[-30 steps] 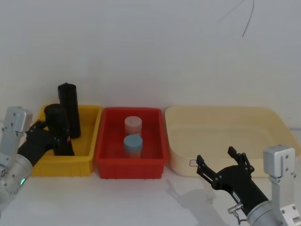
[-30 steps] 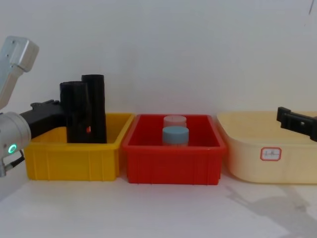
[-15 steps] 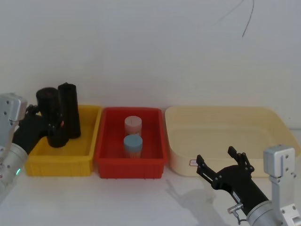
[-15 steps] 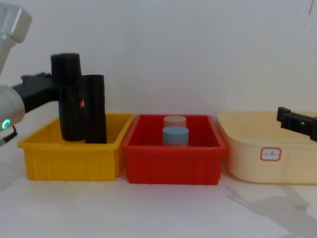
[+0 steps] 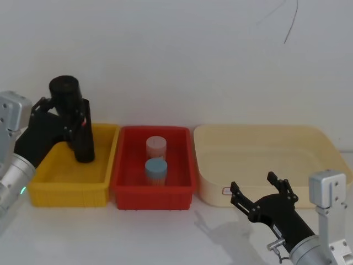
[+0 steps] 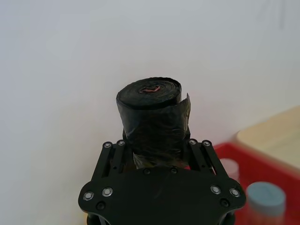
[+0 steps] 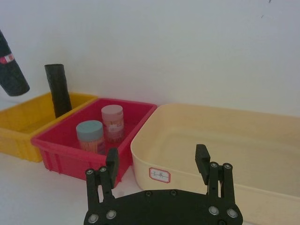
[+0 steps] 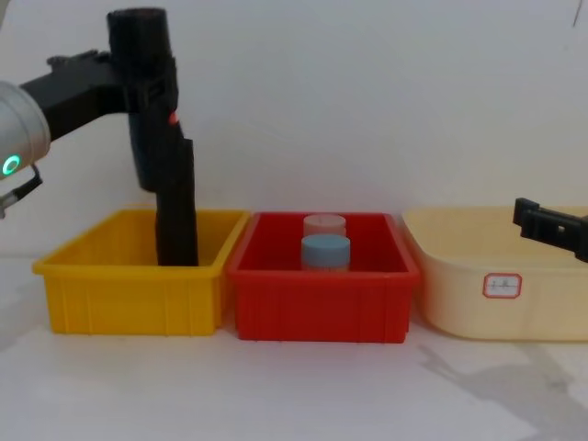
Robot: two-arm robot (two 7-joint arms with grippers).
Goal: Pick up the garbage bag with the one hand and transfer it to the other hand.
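The garbage bag, a black roll with a small red-and-white sticker, hangs tilted above the yellow bin. My left gripper is shut on it at mid-height. From the chest, the bag rises well above the bin, with the left gripper shut around it. The left wrist view looks along the bag between the left gripper's fingers. My right gripper stands open low at the front right, in front of the cream tub. The right wrist view has the right gripper with nothing in it and the bag far off.
A plain black roll stands upright in the yellow bin, just below the lifted bag. The red bin in the middle holds a pink-lidded jar and a blue-lidded jar. A cream tub sits at the right.
My left gripper has risen with the garbage bag, lifting it out of the yellow bin and above the plain roll. The right arm has not moved.
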